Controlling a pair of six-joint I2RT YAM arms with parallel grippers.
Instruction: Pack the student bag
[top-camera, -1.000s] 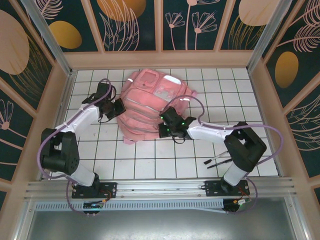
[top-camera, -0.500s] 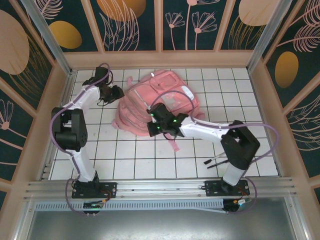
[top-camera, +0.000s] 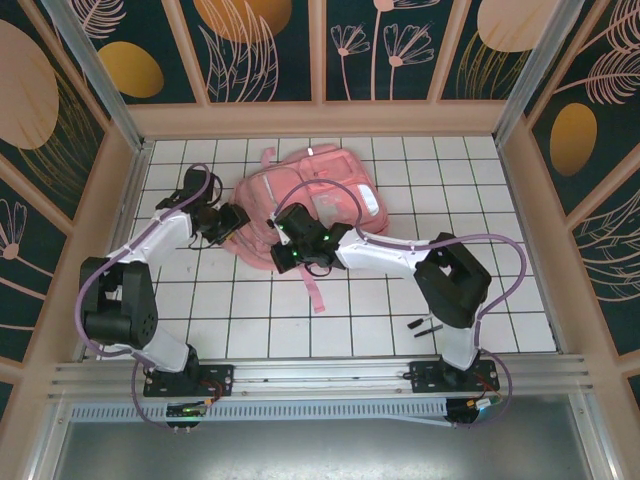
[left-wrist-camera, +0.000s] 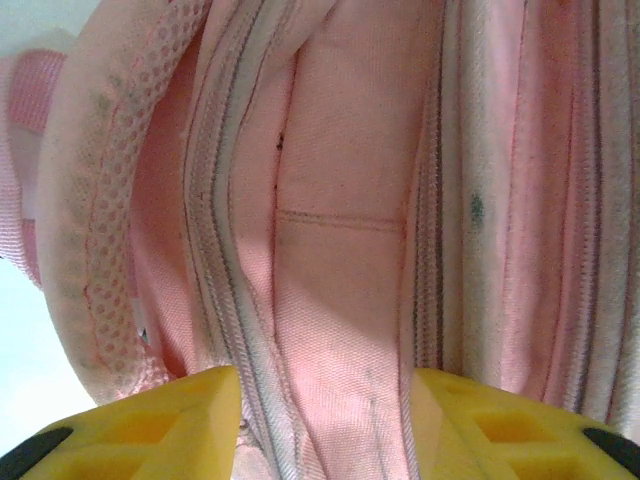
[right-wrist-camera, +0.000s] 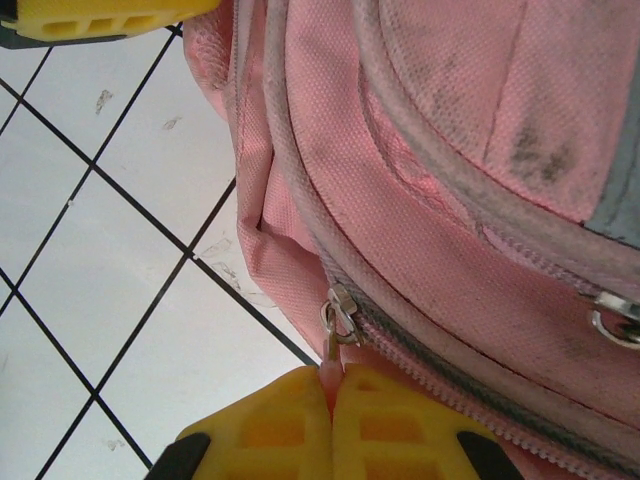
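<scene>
Left tool (top-camera: 228, 218) has released and come back in: fingers now apart, straddling a zip seam on the left edge of the student bag (top-camera: 335, 195), no visible pinch. Bag has swung round and lies flat at back-centre of the bench (top-camera: 250, 330). Right tool (right-wrist-camera: 333, 400) has tracked left with it, still closed on the zip pull (right-wrist-camera: 338, 318). Reads as repositioning done, unzipping next.

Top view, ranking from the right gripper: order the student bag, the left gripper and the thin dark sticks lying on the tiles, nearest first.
1. student bag: touching; the right gripper is shut on its zip pull.
2. left gripper: to its left, at the bag's left edge.
3. thin dark sticks: far off to the right, nearer the front.
</scene>
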